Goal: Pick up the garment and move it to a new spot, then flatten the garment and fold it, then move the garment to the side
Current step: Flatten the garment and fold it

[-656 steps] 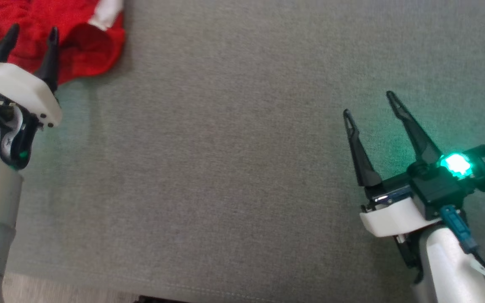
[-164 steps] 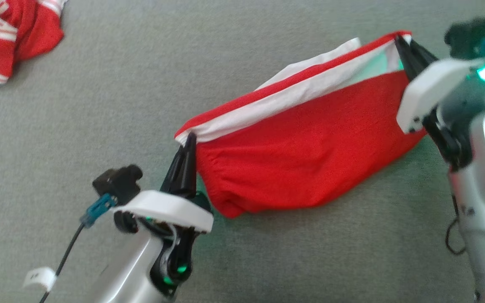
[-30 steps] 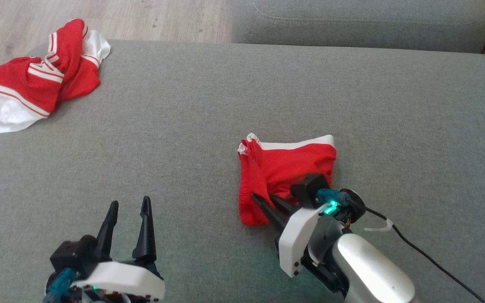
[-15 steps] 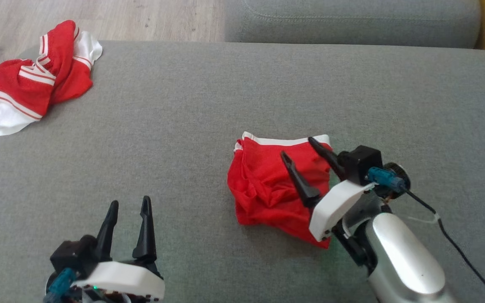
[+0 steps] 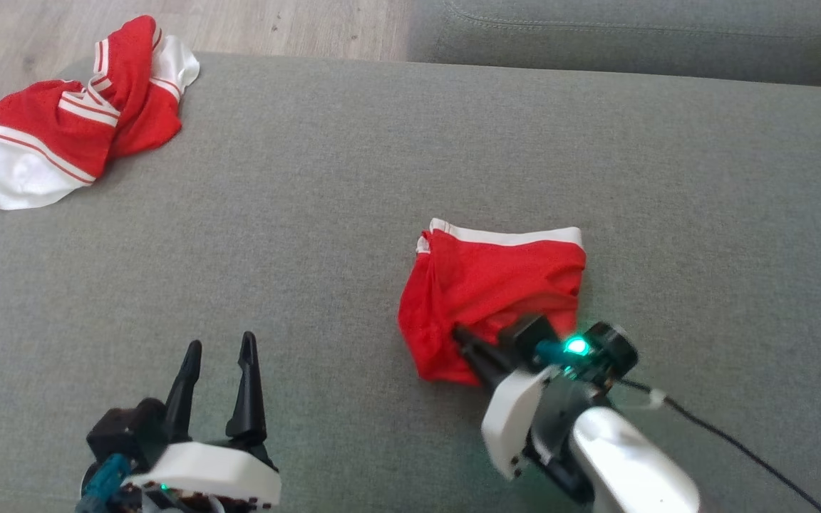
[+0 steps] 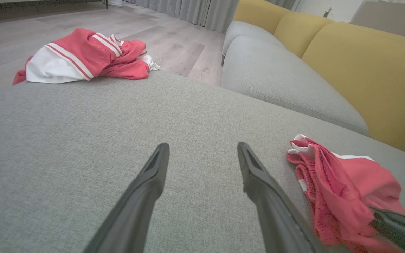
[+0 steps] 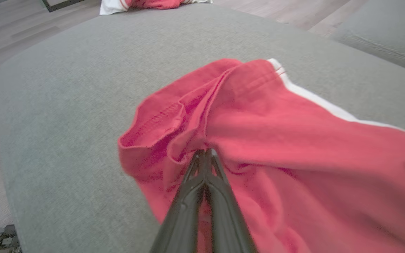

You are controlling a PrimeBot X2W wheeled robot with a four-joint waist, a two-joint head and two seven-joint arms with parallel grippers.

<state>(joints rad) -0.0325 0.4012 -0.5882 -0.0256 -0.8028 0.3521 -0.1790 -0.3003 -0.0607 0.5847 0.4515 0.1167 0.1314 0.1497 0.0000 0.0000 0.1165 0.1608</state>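
Observation:
The red garment [image 5: 496, 285] with a white band along its far edge lies bunched in the middle of the grey sofa seat [image 5: 311, 214]. It also appears in the left wrist view [image 6: 343, 182] and the right wrist view [image 7: 276, 140]. My right gripper [image 5: 462, 333] sits at the garment's near edge, its fingers shut together with a fold of red fabric pinched at the tips [image 7: 205, 151]. My left gripper [image 5: 218, 349] rests open at the lower left, apart from the garment, with nothing between its fingers [image 6: 156, 165].
A second red and white striped garment [image 5: 75, 121] lies crumpled at the seat's far left corner, near the wood floor [image 5: 275, 21]. A grey cushion [image 5: 631, 28] borders the far side. The yellow sofa back [image 6: 364, 70] rises behind it.
Half a second ago my right gripper hovered open over the garment; now it has drawn back to the near edge and shut on the fabric. The head camera has shifted slightly. The left gripper stayed still.

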